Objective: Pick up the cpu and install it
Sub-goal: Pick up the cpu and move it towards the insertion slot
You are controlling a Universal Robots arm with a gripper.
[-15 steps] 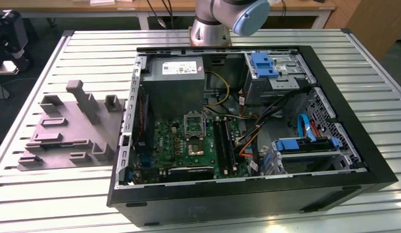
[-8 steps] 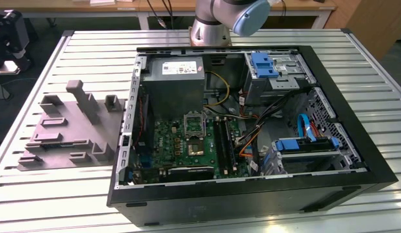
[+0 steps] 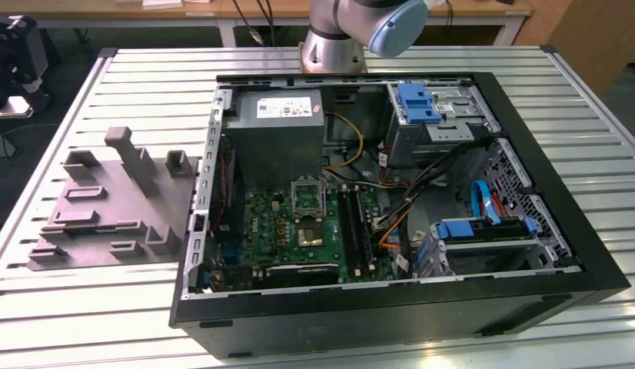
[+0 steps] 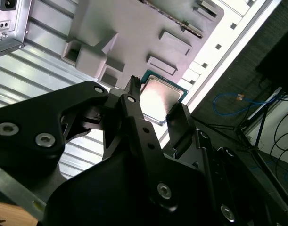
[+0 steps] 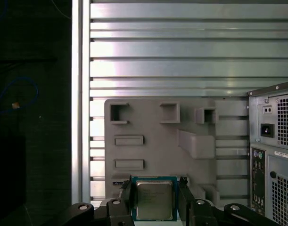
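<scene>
— State of the fingers (image 5: 126, 197)?
— Drawn in narrow on the cpu (image 5: 153, 200), one black finger against each of two opposite edges. Silver top turned toward the first wrist camera.
— Where, exactly?
— Clamped in the gripper (image 5: 154, 201), seen against the near edge of the grey fixture (image 5: 158, 141) in both wrist views. Not touching the fixture but lifted clear of it.
— Fixture itself?
— Flat on the slatted table (image 3: 400, 58), just beside the open case (image 3: 400, 315), on the exterior view's left. Upright blocks and shallow pockets across its top.
— Socket (image 3: 307, 197)?
— Inside the case, on the green board (image 3: 297, 238), well apart from the fixture.
— Arm (image 3: 348, 31)?
— Base planted at the table's far edge, behind the case in the exterior view.
</scene>
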